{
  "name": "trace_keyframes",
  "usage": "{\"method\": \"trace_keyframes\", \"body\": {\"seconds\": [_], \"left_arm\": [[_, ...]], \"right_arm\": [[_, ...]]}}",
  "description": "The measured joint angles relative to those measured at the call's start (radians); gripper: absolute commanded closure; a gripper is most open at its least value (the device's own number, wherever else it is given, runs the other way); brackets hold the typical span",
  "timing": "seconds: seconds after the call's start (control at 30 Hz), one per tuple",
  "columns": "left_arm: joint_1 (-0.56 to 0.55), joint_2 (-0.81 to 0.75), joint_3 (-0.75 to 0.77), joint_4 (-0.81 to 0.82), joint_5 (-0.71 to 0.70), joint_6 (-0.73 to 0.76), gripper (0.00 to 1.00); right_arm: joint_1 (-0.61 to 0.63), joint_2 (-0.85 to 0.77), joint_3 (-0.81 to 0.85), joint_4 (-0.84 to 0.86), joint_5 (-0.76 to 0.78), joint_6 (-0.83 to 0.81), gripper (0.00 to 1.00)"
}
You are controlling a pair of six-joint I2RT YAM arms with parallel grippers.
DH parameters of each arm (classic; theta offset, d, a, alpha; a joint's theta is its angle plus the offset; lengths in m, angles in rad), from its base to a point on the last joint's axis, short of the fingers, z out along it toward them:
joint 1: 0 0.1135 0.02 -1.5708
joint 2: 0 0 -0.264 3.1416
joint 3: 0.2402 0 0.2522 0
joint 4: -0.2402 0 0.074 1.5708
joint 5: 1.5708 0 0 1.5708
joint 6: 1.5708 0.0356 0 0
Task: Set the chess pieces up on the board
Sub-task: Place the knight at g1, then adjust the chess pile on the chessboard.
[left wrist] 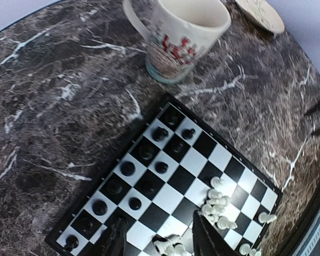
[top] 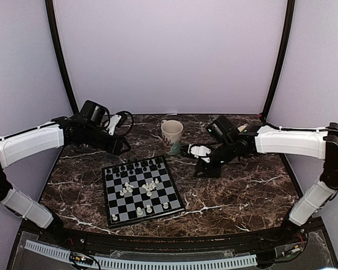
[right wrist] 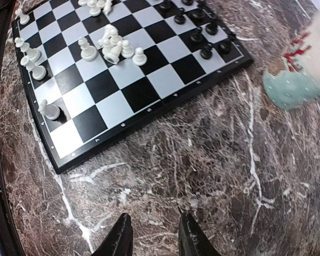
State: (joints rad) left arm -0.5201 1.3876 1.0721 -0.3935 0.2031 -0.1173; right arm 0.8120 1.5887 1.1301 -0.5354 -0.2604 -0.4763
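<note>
A board (top: pixel 142 190) lies mid-table (top: pixel 242 191). Black pieces (top: pixel 136 167) fill its far rows. White pieces (top: pixel 149 186) clump at its centre, some apparently toppled. The left gripper (left wrist: pixel 157 217) hovers behind the board, fingers spread and empty. The right gripper (right wrist: pixel 154 217) hovers beside the board, fingers apart and empty.

The counter (top: pixel 242 191) under me looks like polished dark marble w/ white veins, smooth, slight sheen. The board (right wrist: pixel 136 95) is flat & semi-glossy, plastic or printed card, can't tell which. The white pieces (right wrist: pixel 113 45) look like smooth plastic; the black pieces (left wrist: pixel 161 167) look the same, a bit shinier. The mug (left wrist: pixel 181 32) is glazed ceramic, glossy. My arm shells (top: pixel 31 143) are smooth white plastic & my jaws matt black.
</note>
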Motion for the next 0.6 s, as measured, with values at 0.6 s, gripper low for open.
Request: {"method": "trace_keyframes", "body": {"seconds": [0.6], "left_arm": [[-0.185,0.161,0.068,-0.251,-0.082,0.194,0.60]], "right_arm": [[-0.173,-0.068,-0.146,0.155,-0.082,0.031,0.69]]}}
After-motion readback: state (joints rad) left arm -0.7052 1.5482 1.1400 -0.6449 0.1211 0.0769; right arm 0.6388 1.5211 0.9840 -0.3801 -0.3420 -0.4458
